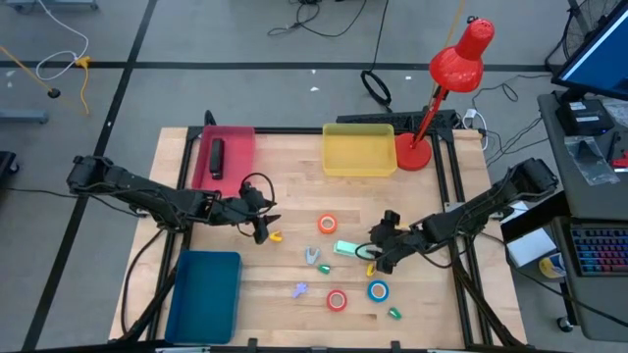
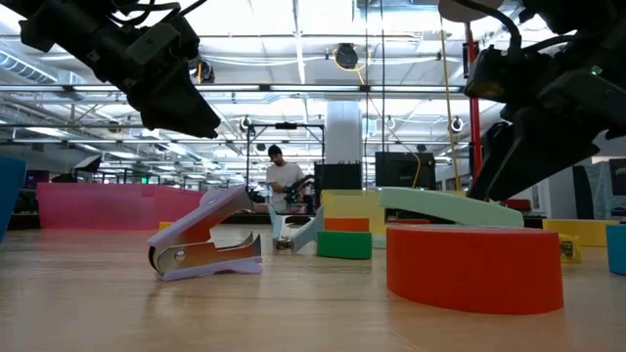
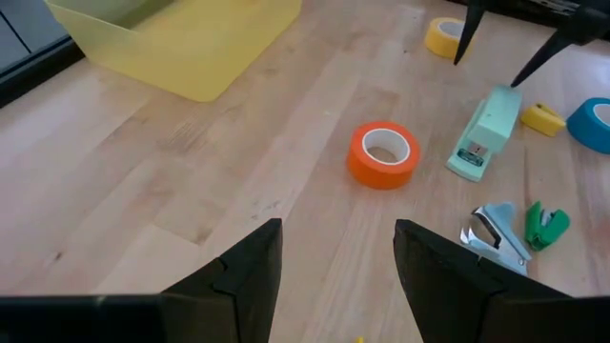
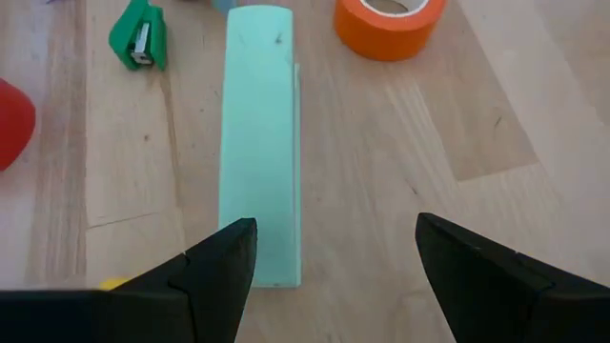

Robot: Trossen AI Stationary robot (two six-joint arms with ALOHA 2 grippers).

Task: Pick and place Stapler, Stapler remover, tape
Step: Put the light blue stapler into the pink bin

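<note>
A mint-green stapler (image 1: 345, 248) (image 4: 259, 133) lies flat mid-table. My right gripper (image 1: 380, 255) (image 4: 334, 257) hovers open above its right end, touching nothing. My left gripper (image 1: 263, 231) (image 3: 338, 257) is open over bare wood left of the orange-red tape (image 1: 327, 225) (image 3: 383, 154). The red tape (image 1: 337, 300) (image 2: 474, 266), blue tape (image 1: 379, 290) and yellow tape (image 3: 445, 36) lie flat on the wood. A purple staple remover (image 1: 299, 289) (image 2: 205, 244), a grey one (image 1: 312, 257) (image 3: 496, 233) and a green one (image 1: 394, 314) lie nearby. A black stapler (image 1: 216, 157) lies in the pink tray (image 1: 238, 137).
A yellow tray (image 1: 358, 149) stands at the far edge and a blue tray (image 1: 204, 294) at the near left corner. A red desk lamp (image 1: 432, 98) stands at the far right corner. A small yellow piece (image 1: 276, 236) lies by my left gripper. A person stands far behind the table.
</note>
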